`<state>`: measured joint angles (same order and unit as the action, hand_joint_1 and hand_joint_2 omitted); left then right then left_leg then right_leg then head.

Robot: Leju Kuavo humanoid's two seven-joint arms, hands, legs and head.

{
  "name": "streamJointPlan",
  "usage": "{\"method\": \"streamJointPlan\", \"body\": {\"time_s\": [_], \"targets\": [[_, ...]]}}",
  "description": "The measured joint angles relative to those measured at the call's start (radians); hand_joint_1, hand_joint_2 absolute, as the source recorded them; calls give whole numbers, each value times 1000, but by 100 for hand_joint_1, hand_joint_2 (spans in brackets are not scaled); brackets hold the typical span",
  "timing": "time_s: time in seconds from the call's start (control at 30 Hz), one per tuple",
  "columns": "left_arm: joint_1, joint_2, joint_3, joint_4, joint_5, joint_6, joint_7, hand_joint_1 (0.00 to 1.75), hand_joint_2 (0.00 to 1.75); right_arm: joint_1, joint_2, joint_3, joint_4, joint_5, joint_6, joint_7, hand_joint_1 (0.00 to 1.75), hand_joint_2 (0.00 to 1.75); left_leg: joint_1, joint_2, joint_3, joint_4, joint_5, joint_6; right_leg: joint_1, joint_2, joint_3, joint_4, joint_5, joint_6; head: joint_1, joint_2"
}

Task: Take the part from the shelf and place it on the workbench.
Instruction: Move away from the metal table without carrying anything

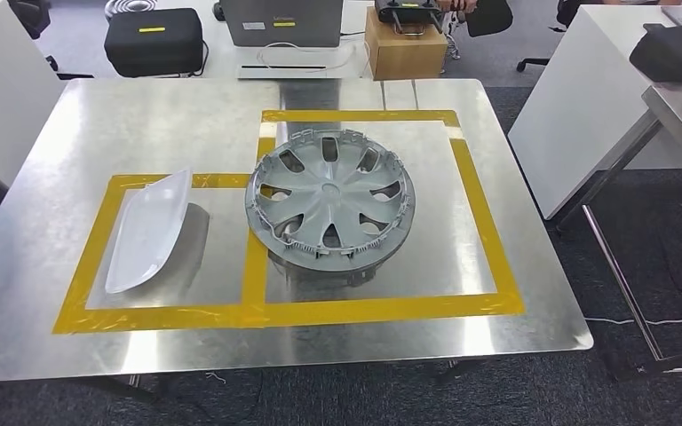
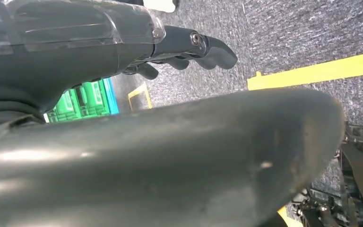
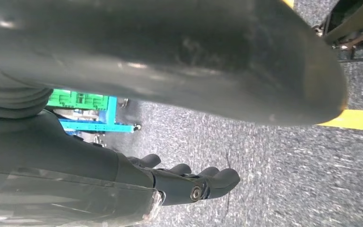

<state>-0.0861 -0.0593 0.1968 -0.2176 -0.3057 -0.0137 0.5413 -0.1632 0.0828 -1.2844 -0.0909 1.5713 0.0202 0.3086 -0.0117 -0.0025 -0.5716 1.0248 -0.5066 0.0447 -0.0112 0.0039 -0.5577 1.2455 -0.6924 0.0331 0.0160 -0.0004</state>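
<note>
- A brushed-metal workbench [image 1: 71, 142] stands on dark grey carpet, marked with two adjoining yellow tape rectangles [image 1: 382, 306].
- Nearest, in the smaller rectangle on the robot's left, a pale elongated shell part [image 1: 146, 231] lies flat on the metal.
- Just beside it, in the larger rectangle, a silver hubcap [image 1: 330, 193] sits on the metal.
- Beyond the bench: a black case [image 1: 154, 40], a cardboard box [image 1: 406, 49] and a white table [image 1: 586, 98].
- The left hand [image 2: 189, 47] hangs over carpet, dark fingers loosely curled and holding nothing.
- The right hand [image 3: 189, 182] hangs likewise, fingers slightly curled, nothing in them.
</note>
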Motion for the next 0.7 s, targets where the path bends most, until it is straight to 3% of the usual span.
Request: {"method": "streamJointPlan", "body": {"time_s": [0.07, 0.13, 0.2, 0.27, 0.33, 0.4, 0.43, 0.47, 0.5, 0.53, 0.6, 0.63, 0.7], "targets": [[0, 0, -2, 1, 0, 0, 0, 0, 0, 0, 0, 0, 0, 0, -1, 0, 0, 0, -3, -1, 0, 0, 3, -3, 6, 0, 48, -111, 79, -16, 0, 0], [-1, -1, -3, 2, 1, 0, 0, 0, 0, -1, -1, 0, -1, 0, -2, -1, 0, 0, -3, -2, -5, 0, 10, -12, 14, 0, 93, -220, 127, -35, -1, 0], [-2, -2, -6, 3, 1, -1, 0, 0, 0, -2, -2, 0, -1, 0, -5, -2, 0, 0, 1, -2, -12, -1, 21, -26, 22, 0, 102, -254, 137, -45, -1, 0], [-1, 0, -10, 4, 2, -2, 0, 0, 0, -2, -1, 0, -1, 0, -6, -2, 0, 0, 3, -1, -18, -1, 24, -39, 20, -1, 98, -273, 151, -51, 1, 0], [-2, 1, -15, 4, 2, -2, 0, 0, 0, -5, -1, 0, -1, 0, -7, -2, 0, 0, 4, -1, -35, 34, -19, -53, 12, -5, 91, -295, 170, -57, -5, 0], [-2, 3, -18, 4, 2, -2, -1, 0, 0, -6, -1, 0, -1, 0, -8, -2, 0, 0, 14, -1, -70, 138, -101, -71, 9, -7, 75, -297, 186, -59, -12, 0], [-3, 3, -20, 4, 2, -3, -1, 0, 0, -6, -1, 0, -1, 0, -8, -2, 0, 0, 20, -1, -85, 194, -131, -79, 8, -9, 65, -293, 190, -58, -14, 0], [-2, 4, -20, 4, 2, -3, -1, 0, 0, -5, -1, 0, -1, 0, -8, -2, 0, 0, 25, 0, -91, 231, -141, -86, 6, -11, 54, -288, 194, -55, -15, 0], [-2, 5, -20, 4, 2, -3, -1, 0, 0, -5, -1, 0, -1, 0, -7, -3, 0, 0, 29, 1, -81, 234, -131, -92, 4, -12, 43, -281, 197, -52, -15, 0], [-3, 6, -21, 4, 2, -3, -1, 0, 0, -5, 0, 0, -1, 0, -7, -3, 0, 0, 34, 2, -52, 201, -107, -99, 0, -13, 32, -271, 199, -49, -16, 0], [-4, 8, -23, 4, 2, -3, -2, 0, 0, -7, -1, 0, -1, 0, -8, -3, 0, 0, 42, 3, 30, 81, -66, -109, -5, -12, 9, -248, 200, -37, -20, 0], [-6, 9, -24, 4, 2, -3, -3, 0, 0, -8, -1, 0, -1, 0, -8, -3, 0, 0, 43, 2, 57, 36, -57, -107, -6, -11, 0, -238, 201, -29, -22, 0], [-7, 9, -26, 4, 3, -3, -3, 0, 0, -10, -1, 0, -2, 0, -8, -3, 0, 0, 39, -3, 68, 9, -60, -87, -5, -7, -11, -226, 206, -13, -23, 0]]}}
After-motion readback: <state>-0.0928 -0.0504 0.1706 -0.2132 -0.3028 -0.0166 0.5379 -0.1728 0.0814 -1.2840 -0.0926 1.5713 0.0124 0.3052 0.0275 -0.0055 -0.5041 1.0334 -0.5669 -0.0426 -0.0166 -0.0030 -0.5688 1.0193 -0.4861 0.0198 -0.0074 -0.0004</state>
